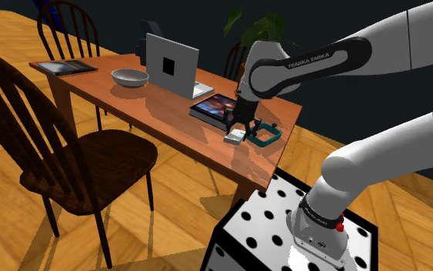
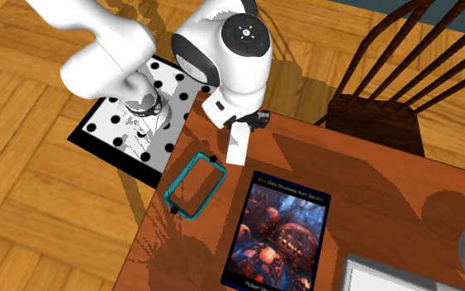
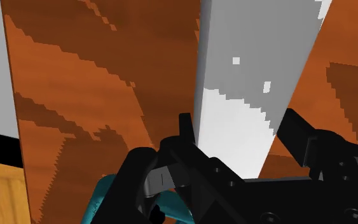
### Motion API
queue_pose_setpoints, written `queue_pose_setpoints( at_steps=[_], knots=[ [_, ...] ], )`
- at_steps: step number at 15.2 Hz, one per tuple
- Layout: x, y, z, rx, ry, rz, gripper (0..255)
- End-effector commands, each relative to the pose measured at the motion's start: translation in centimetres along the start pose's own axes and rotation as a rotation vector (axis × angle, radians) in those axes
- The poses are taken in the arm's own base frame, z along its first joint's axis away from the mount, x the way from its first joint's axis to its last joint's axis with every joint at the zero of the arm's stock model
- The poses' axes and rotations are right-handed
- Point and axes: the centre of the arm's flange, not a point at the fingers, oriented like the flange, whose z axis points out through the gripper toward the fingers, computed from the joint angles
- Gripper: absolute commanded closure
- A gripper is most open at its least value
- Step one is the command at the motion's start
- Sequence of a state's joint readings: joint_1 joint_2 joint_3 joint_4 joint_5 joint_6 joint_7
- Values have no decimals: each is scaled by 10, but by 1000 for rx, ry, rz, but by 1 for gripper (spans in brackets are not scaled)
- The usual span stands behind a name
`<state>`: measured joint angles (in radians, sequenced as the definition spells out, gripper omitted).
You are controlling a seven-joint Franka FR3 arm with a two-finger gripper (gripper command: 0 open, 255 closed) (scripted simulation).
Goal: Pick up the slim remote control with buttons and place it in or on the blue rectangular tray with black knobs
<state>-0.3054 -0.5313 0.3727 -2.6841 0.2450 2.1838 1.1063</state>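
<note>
Obs, wrist cam: your gripper (image 3: 238, 124) is at narrow gap, fingers (image 3: 185, 127) clasping both long edges of remote (image 3: 254, 63), a grey-white slab. Remote (image 2: 237, 151) is just beside teal tray (image 2: 181, 177), outside its frame. Can't tell if it's off the table (image 2: 387, 190). Book (image 2: 278, 231) is also beside tray, same side.

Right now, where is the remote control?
In the shoulder view the white remote is at the table edge nearest the stand, below the gripper, just left of the teal tray.
</note>
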Motion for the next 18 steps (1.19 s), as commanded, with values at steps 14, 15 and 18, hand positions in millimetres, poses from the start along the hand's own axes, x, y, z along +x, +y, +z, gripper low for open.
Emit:
queue_pose_setpoints(
  at_steps=[14, 15, 18],
  knots=[
    [21, 13, -66, 0, 0, 0, 255],
    [32, 20, -67, 0, 0, 0, 255],
    [66, 41, -68, 0, 0, 0, 255]
  ],
)
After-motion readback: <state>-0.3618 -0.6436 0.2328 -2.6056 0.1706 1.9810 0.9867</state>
